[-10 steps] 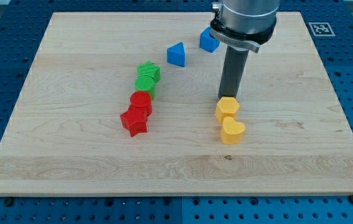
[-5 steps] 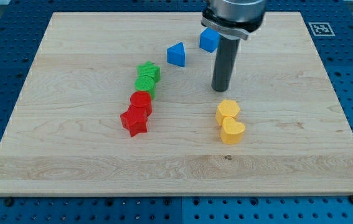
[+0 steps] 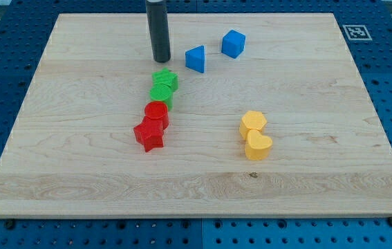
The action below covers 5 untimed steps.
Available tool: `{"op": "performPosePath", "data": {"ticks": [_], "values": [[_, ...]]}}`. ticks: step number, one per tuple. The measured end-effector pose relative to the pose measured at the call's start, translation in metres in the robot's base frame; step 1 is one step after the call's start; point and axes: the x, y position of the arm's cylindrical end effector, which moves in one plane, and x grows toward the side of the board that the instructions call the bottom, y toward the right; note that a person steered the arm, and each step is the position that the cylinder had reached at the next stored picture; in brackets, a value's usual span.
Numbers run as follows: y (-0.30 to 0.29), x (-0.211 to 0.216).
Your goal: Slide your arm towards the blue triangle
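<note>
The blue triangle [image 3: 196,59] lies on the wooden board [image 3: 320,173] near the view's top centre. My tip [image 3: 161,60] rests on the board just to the view's left of the triangle, a short gap apart from it. The rod rises straight up out of the view's top. A blue cube [image 3: 233,43] sits to the triangle's upper right.
A green star [image 3: 165,80] and a green round block [image 3: 160,94] lie just below my tip. A red cylinder [image 3: 157,112] and a red star [image 3: 149,134] continue that line downward. A yellow hexagon [image 3: 253,122] and a yellow heart [image 3: 258,146] sit at the right centre.
My tip has swept from beside the yellow hexagon up and to the view's left, passing the blue blocks, and now stands left of the blue triangle. No block has moved.
</note>
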Motion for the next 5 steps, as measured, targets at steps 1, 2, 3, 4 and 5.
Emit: {"op": "performPosePath", "data": {"ticks": [1, 2, 3, 4, 5], "values": [[0.020, -0.004], [0.044, -0.004], [0.044, -0.004], [0.056, -0.003], [0.064, -0.002]]}}
